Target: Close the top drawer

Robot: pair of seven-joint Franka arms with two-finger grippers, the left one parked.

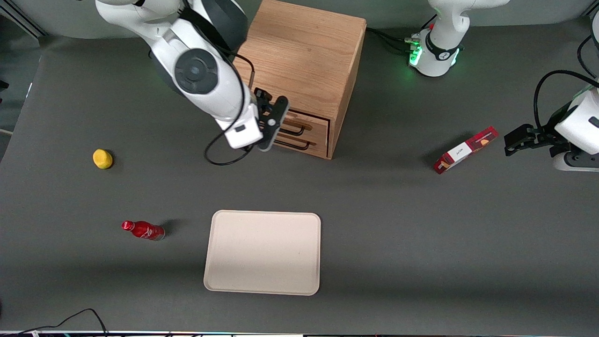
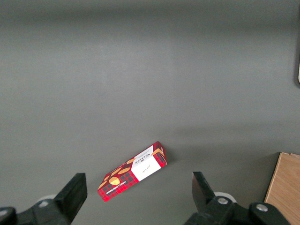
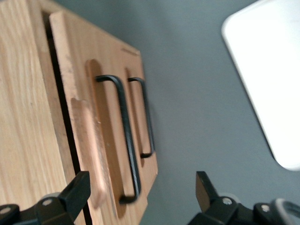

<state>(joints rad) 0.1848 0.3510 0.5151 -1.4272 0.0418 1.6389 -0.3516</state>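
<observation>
top drawer (image 3: pixel 101 140) front partly hidden by arm in front view | claw (image 3: pixel 140 194) spread wide, empty, before it

top drawer (image 1: pixel 312 122): front partly hidden by gripper (image 1: pixel 273 122) and arm
gripper fingers (image 3: pixel 75 190): cut off at frame edge
tray (image 3: pixel 269 70): cropped in wrist view
box (image 1: pixel 464 150): print too small to read

Top drawer (image 3: pixel 101 140): light oak front with a raised wooden strip and a black wire handle (image 3: pixel 126 140). It sits directly before my tool (image 3: pixel 140 192), whose fingers stand spread apart. The drawer front appears nearly flush with the cabinet (image 1: pixel 304 56), a thin dark gap showing along its edge.
</observation>
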